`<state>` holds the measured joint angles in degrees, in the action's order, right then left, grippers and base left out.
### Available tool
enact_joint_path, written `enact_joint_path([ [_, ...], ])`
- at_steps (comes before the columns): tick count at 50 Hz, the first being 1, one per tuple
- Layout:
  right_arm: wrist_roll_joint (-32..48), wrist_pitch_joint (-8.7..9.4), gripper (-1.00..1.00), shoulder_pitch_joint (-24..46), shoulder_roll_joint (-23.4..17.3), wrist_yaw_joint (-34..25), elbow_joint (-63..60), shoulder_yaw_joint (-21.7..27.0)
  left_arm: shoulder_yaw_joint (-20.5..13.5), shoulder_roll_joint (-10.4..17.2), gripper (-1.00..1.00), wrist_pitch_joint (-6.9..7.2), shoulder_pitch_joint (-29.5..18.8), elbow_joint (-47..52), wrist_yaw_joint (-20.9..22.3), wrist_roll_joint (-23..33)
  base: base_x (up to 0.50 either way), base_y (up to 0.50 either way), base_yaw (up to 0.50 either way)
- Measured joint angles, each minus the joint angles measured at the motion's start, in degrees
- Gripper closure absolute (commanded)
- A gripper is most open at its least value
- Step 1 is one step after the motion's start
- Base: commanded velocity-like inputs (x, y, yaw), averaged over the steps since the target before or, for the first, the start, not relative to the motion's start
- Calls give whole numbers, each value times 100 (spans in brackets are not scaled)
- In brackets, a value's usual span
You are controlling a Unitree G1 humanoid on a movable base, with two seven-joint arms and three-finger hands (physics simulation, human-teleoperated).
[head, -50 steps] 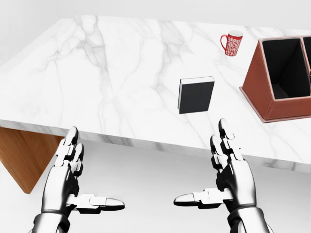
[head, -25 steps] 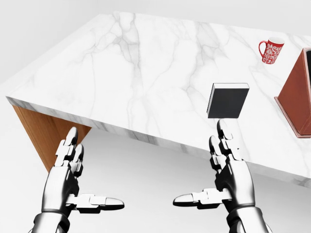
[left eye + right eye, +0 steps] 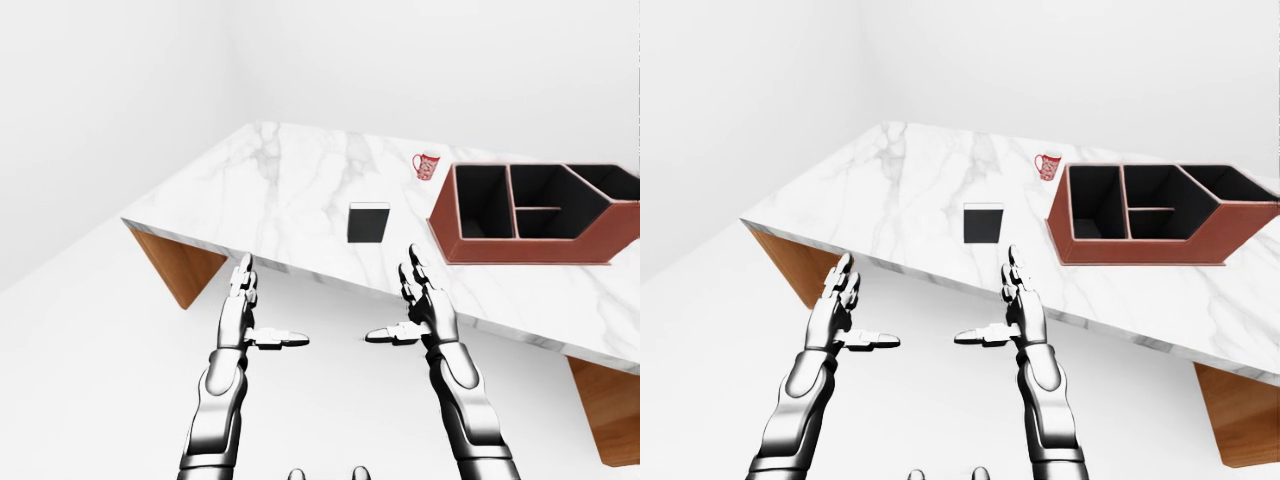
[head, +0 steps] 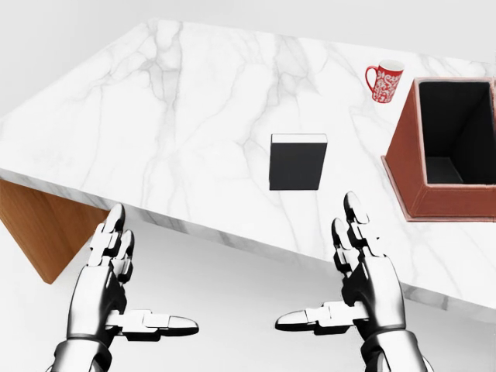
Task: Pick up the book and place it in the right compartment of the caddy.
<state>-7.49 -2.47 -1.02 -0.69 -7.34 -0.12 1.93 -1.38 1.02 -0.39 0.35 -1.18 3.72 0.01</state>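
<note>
Both arms reach up from the bottom of the head view, side by side and apart. The left hand [image 4: 108, 291] is empty, its fingers [image 4: 112, 232] pointing up and thumb sticking out sideways. The right hand [image 4: 364, 291] looks the same — spread wide, thumb pointing toward the other hand.

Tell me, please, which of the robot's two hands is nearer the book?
The right hand: its fingertips point up just below the black book, whereas the left hand hangs well off to the view's left.
</note>
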Motion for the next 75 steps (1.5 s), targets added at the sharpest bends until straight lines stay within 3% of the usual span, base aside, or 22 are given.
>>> enact_joint_path([
  [47, -23, 16, -100, -3, -1, -12, -4, 6, 14, -5, -100, 18, 12, 49, 22, 16, 18, -47, 0],
  [75, -23, 42, -100, -10, 2, -9, -25, -7, 22, -4, -100, 2, 38, 67, 52, 34, 8, -20, 0],
])
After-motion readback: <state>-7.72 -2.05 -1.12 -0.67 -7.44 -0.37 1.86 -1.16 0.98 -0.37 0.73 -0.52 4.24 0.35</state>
